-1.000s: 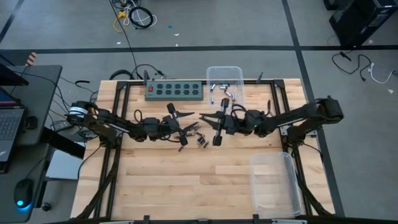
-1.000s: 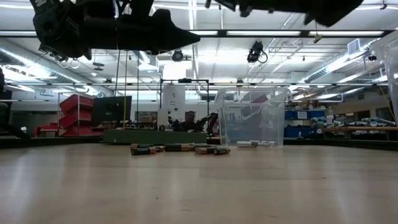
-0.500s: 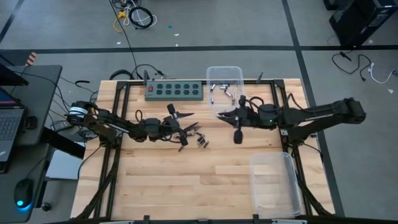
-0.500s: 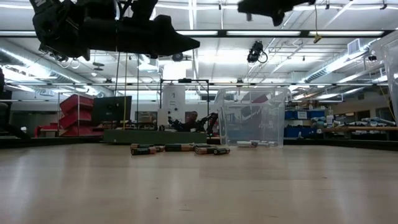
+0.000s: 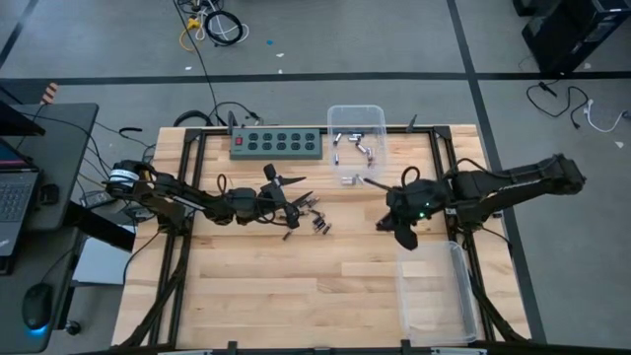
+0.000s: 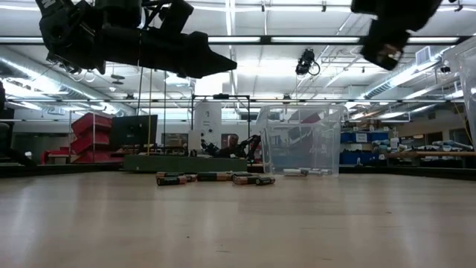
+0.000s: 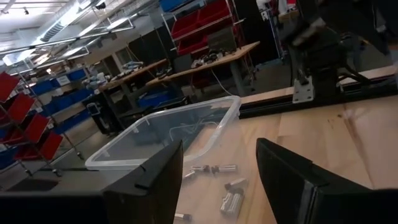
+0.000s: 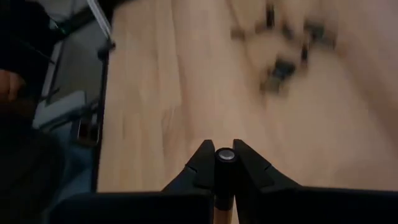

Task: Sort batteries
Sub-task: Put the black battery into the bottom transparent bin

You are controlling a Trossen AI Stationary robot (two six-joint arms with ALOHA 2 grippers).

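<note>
Several small dark batteries (image 5: pixel 315 219) lie loose on the wooden table near its middle; the low view shows them in a row (image 6: pixel 214 179). Silvery batteries (image 5: pixel 353 146) lie in the clear bin (image 5: pixel 357 116) at the far edge. My left gripper (image 5: pixel 296 205) hovers open just left of the loose batteries, and in its wrist view a few (image 7: pixel 227 200) of the silvery ones in the bin show between its fingers. My right gripper (image 5: pixel 402 232) is raised over the table's right half, shut on one dark battery (image 8: pixel 225 163). My right gripper pinches the dark battery between its two fingers (image 8: pixel 200 163). The battery lies along the fingers, and its silvery end cap (image 8: pixel 225 155) shows at their tips. The fingers slant down toward the table. The battery is lifted clear of the wood.
A green power strip (image 5: pixel 276 145) lies at the far edge, left of the far bin. A second clear bin (image 5: pixel 434 291) stands at the near right, just beyond my right gripper. Bare wood fills the near left. Black frame rails (image 5: pixel 187 227) run along both sides.
My right gripper has swung from beside the loose batteries toward the table's right edge and then toward the near edge, rolling and tipping downward on the way; it stays shut. My left gripper has kept its place, open.
</note>
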